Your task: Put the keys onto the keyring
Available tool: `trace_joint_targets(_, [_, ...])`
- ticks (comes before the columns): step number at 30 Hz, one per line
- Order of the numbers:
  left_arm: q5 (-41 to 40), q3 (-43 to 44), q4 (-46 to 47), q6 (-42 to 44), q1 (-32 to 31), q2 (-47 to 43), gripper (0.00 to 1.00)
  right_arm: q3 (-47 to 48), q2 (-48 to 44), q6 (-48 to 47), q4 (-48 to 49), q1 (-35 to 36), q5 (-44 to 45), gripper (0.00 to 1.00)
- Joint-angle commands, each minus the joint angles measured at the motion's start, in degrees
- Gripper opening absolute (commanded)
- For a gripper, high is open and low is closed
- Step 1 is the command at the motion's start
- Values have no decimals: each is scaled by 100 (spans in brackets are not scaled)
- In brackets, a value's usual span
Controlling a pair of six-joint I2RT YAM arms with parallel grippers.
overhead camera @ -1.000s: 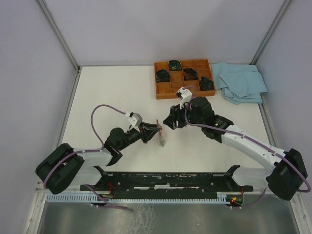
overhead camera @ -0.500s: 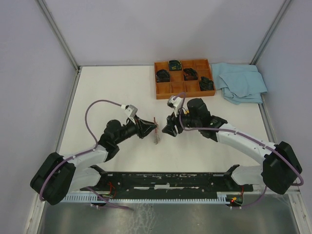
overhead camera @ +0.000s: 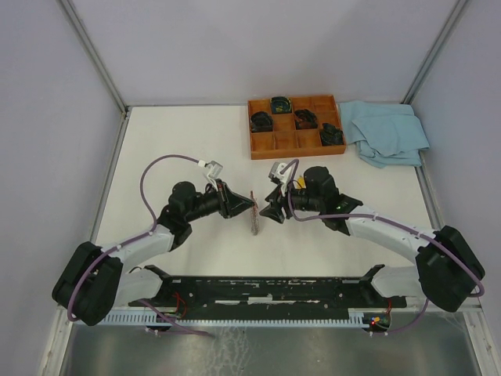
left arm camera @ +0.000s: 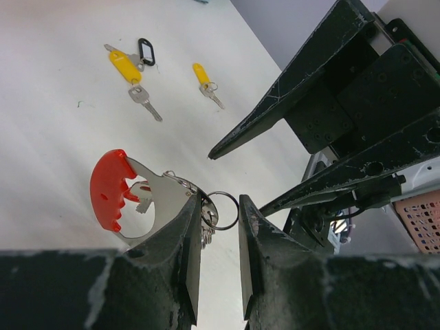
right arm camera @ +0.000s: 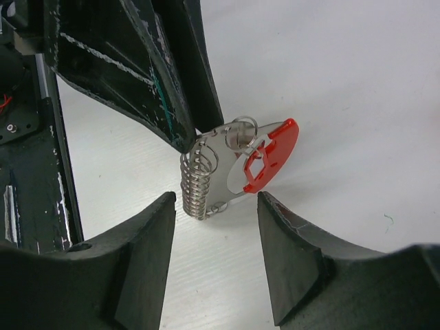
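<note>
The keyring (overhead camera: pixel 254 215) is a thin silver ring (left arm camera: pixel 223 210) joined to a silver plate with a curved red band (left arm camera: pixel 110 189) and a wire coil (right arm camera: pixel 198 182). My left gripper (overhead camera: pixel 247 206) holds it above the table, fingertips (left arm camera: pixel 192 227) pinching the ring across its width. My right gripper (overhead camera: pixel 272 210) is open, facing the keyring from the right; its fingers (right arm camera: pixel 137 254) stand either side just short of the coil. Two yellow-capped keys (left arm camera: pixel 125 67) (left arm camera: pixel 203 74) lie on the table. The red-capped key shows through the opening of the silver plate.
A small black oval loop (left arm camera: pixel 146 50) and a plain silver key (left arm camera: pixel 144 102) lie by the first yellow key. An orange wooden tray (overhead camera: pixel 297 155) with black items stands at the back. A blue cloth (overhead camera: pixel 387 131) lies to its right.
My right gripper has come toward me and down, closing in on the keyring. My left gripper has shifted slightly away from me with the keyring still in it.
</note>
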Motion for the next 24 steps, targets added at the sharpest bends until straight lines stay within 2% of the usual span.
trace_joint_targets(1, [337,270,130,-253,44,-9,3,-90,-4,-93,983,-15,-322,58])
trace_joint_targets(6, [281,162,421,-361,45,8,3,-325,18,134,1649,1,-477,54])
trace_joint_targets(15, [481,78,714,-300,45,69,3,-296,416,377,1867,-5,-468,46])
trace_joint_targets(20, [478,18,865,-264,45,84,3,-265,576,737,2092,21,-562,47])
trace_joint_targets(24, [465,-11,984,-312,43,148,3,-285,667,859,2150,116,-560,51])
